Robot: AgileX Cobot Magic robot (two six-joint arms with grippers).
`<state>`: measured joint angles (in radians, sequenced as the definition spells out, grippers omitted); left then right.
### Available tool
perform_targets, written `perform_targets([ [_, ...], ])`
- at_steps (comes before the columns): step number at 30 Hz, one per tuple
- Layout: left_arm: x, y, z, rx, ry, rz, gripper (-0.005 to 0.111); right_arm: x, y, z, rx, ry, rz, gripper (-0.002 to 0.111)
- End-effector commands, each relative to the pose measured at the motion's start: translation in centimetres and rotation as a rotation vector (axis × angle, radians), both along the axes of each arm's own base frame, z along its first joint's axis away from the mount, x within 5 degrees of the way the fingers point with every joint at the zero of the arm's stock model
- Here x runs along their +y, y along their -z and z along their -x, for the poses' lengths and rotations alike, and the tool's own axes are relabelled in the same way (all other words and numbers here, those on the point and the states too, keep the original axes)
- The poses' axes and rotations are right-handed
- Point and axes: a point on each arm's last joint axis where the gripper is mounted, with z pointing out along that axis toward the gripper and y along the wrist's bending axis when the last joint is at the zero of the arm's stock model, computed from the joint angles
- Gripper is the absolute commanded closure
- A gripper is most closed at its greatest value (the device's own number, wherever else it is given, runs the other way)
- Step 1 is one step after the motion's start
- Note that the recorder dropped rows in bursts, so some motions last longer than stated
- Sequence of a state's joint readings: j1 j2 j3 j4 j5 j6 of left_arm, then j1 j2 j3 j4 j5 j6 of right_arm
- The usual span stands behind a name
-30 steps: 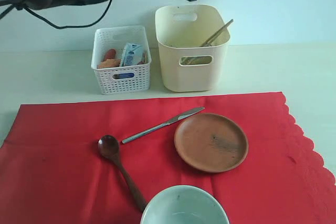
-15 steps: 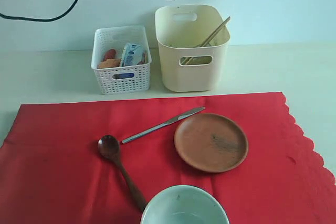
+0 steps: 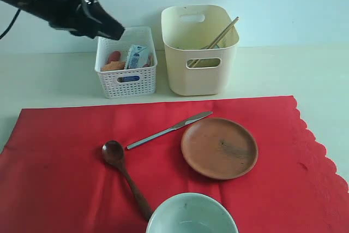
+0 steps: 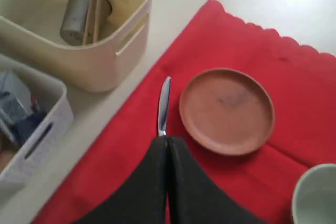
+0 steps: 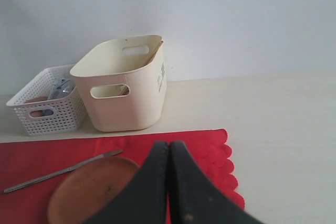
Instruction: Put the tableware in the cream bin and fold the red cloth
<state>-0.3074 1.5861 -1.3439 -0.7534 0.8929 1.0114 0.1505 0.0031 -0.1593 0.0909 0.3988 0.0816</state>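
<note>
The red cloth [image 3: 65,178] lies flat and carries a silver knife [image 3: 169,130], a dark wooden spoon [image 3: 124,171], a brown plate [image 3: 219,147] and a pale bowl [image 3: 192,215] at the front edge. Behind it the cream bin [image 3: 199,64] holds two chopsticks [image 3: 218,39] and a steel cup [image 4: 79,14]. My left gripper [image 3: 117,31] hangs shut and empty, high over the white basket. In the left wrist view its tips [image 4: 167,140] point toward the knife [image 4: 164,106]. My right gripper [image 5: 169,144] is shut and empty, seen only in its wrist view, in front of the plate [image 5: 89,190].
A white lattice basket [image 3: 126,77] with a blue-and-white carton [image 3: 136,56] and food items stands left of the cream bin. The scalloped edge of the cloth [image 3: 319,151] lies at the right. Pale tabletop [image 3: 49,80] surrounds the cloth.
My left arm has swung from above the cream bin leftward and down to above the white basket, and its gripper has closed. The tableware on the cloth has not moved.
</note>
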Motion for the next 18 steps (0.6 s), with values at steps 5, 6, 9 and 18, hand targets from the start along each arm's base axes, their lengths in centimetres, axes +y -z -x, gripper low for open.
perform_targets([
  [5,4.4,-1.2,5.9,-0.048,-0.129,0.015,0.107,0.0,-0.3,0.0,-0.038,0.002,-0.014,0.108],
  [6,4.7,-1.5,6.7,-0.073,-0.145,0.022,0.107,0.0,-0.4,-0.1,-0.051,0.003,-0.017,0.108],
  [9,5.4,-2.2,9.2,-0.117,-0.176,0.047,0.107,-0.1,-0.9,-0.1,-0.108,0.008,-0.027,0.108],
  [18,7.6,-2.7,17.0,-0.257,-0.274,0.146,0.107,-0.1,-4.1,0.7,-0.213,-0.003,-0.101,0.108],
])
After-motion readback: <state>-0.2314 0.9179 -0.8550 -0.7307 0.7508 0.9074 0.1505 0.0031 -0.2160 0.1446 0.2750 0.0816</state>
